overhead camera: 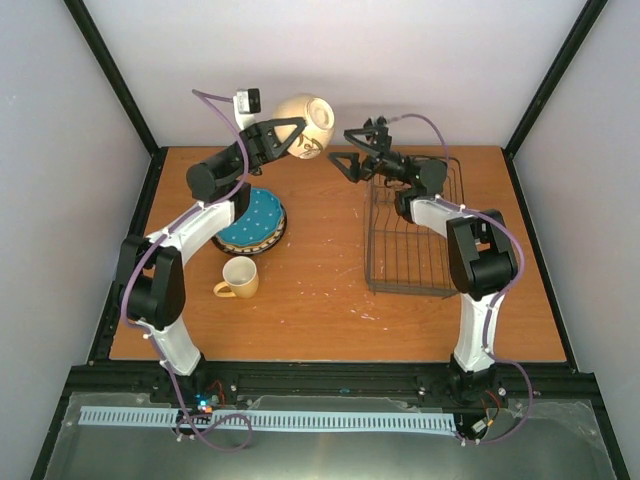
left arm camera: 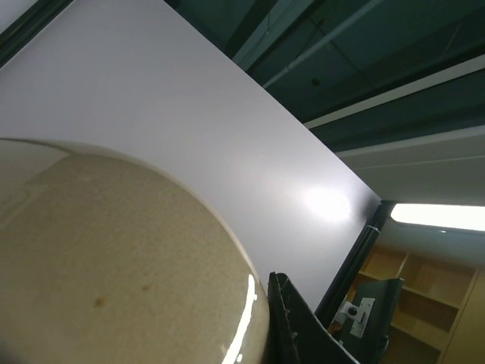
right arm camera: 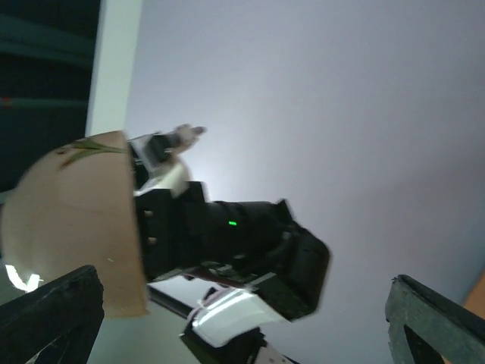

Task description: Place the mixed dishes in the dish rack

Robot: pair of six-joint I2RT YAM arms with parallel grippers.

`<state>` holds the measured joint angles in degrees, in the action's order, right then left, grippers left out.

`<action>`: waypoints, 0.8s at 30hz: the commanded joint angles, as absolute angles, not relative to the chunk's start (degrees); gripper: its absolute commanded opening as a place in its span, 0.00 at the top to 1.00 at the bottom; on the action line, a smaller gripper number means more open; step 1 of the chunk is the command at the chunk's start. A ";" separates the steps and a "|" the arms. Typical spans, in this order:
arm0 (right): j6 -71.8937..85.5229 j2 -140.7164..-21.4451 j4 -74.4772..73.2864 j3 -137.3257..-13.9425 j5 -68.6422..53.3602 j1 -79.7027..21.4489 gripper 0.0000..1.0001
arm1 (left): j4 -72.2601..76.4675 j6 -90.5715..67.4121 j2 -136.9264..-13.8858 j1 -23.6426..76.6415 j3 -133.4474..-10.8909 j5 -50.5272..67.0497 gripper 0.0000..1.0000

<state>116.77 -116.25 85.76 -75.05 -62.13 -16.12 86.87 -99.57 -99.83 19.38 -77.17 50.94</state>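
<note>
My left gripper (overhead camera: 296, 136) is shut on the rim of the cream bowl (overhead camera: 309, 122) and holds it high over the table's back edge. The bowl fills the left wrist view (left arm camera: 114, 265), with one finger (left arm camera: 292, 330) against it. My right gripper (overhead camera: 348, 152) is open and empty, raised just right of the bowl; its view shows the bowl (right arm camera: 72, 227) and the left gripper's body. The teal white-dotted plate (overhead camera: 252, 218) lies on top of a plate stack at left. The small yellow mug (overhead camera: 239, 278) stands in front of it. The dish rack (overhead camera: 412, 235) sits at right.
Only dark striped edges of the plates under the teal one show. The wooden table (overhead camera: 320, 300) is ringed by a black frame and white walls. The right arm reaches over the rack's far end.
</note>
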 commanded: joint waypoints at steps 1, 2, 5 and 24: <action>121.56 -116.52 96.33 -82.65 -59.79 -18.51 0.00 | 104.97 -100.51 -96.95 19.20 -77.35 45.30 0.99; 122.23 -116.66 96.33 -83.80 -59.50 -18.79 0.00 | 104.96 -100.59 -96.94 19.24 -77.20 45.11 0.99; 123.94 -116.88 96.33 -86.07 -58.98 -19.12 0.00 | 104.98 -100.61 -97.10 19.20 -77.48 45.26 0.99; 131.17 -119.25 96.28 -99.77 -58.78 -23.69 0.00 | 104.93 -100.55 -97.49 19.21 -75.99 44.82 0.99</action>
<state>119.04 -117.93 85.89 -96.53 -59.22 -22.00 87.24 -100.64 -99.57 19.40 -75.42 47.57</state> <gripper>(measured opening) 0.999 0.130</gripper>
